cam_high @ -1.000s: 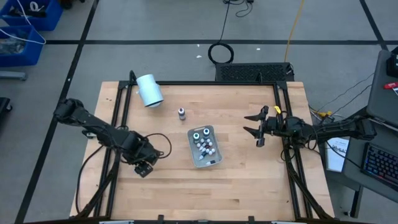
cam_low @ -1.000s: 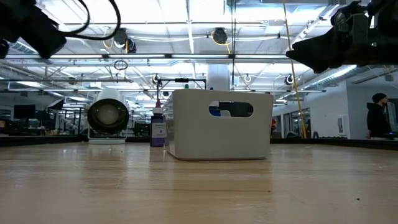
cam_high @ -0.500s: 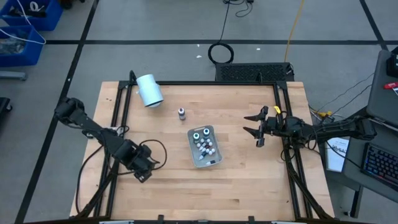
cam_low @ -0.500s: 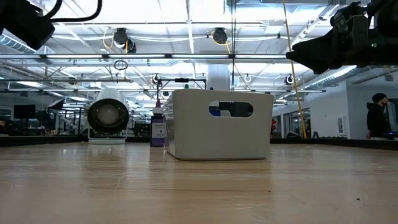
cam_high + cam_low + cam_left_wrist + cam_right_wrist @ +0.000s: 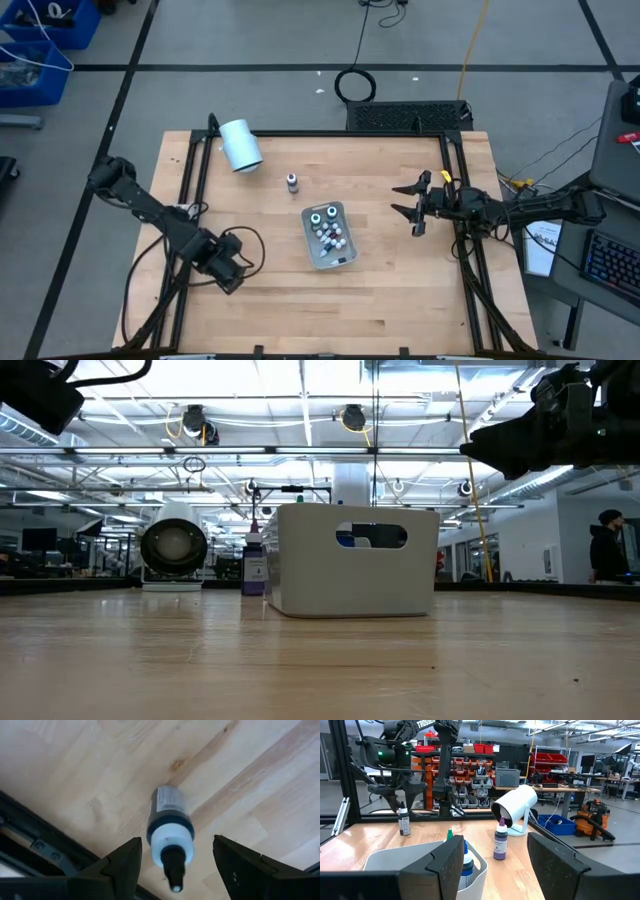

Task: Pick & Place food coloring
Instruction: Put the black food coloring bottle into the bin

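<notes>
One food coloring bottle [image 5: 169, 822], dark with a white label, a white collar and a dark tip, stands upright on its base on the wood in the table's left near part. The right wrist view shows this bottle [image 5: 404, 822] too. My left gripper [image 5: 228, 272] hangs over it pointing down, open, one finger on either side and clear of it. A purple-topped bottle [image 5: 292, 182] stands alone toward the far side. Several more bottles sit in the white tray [image 5: 343, 262] at the middle. My right gripper [image 5: 405, 200] waits open and level at the table's right.
A big white cylinder [image 5: 240, 146] lies at the far left corner. Black frame rails [image 5: 190, 190] run along the table's left and right sides. Bare wood lies between the tray and the near edge. A person [image 5: 606, 550] stands far off in the room.
My left gripper has swung a little toward the table's left and near edges, still pointing down and with the same gap between its fingers. My right arm, the tray and the lone purple bottle have kept still.
</notes>
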`<state>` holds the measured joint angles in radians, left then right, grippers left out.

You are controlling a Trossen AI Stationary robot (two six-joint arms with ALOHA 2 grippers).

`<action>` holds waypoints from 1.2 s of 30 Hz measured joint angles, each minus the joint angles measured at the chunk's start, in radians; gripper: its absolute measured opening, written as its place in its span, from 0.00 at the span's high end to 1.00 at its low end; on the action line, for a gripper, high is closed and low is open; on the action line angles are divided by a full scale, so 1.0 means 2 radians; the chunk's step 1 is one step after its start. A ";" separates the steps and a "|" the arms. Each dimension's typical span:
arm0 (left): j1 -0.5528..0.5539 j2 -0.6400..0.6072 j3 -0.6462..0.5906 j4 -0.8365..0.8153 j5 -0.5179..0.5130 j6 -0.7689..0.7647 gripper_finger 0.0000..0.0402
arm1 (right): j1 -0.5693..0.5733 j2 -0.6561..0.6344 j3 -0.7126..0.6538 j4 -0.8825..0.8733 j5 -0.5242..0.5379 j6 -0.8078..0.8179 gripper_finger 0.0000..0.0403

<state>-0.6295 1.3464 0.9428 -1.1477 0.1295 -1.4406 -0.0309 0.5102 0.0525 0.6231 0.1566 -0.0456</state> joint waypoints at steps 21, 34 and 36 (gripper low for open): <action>-0.014 0.009 0.000 0.014 -0.031 0.021 0.67 | 0.000 0.000 0.000 -0.003 0.000 0.003 0.49; 0.016 0.008 0.037 0.031 -0.117 0.092 0.69 | 0.000 0.000 0.000 -0.003 0.000 0.004 0.49; 0.031 0.008 0.072 0.019 -0.146 0.129 0.69 | 0.000 0.000 0.000 -0.003 0.000 0.004 0.49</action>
<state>-0.5675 1.3621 1.0864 -1.1088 -0.1630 -1.1824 -0.0307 0.5098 0.0525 0.6163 0.1566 -0.0383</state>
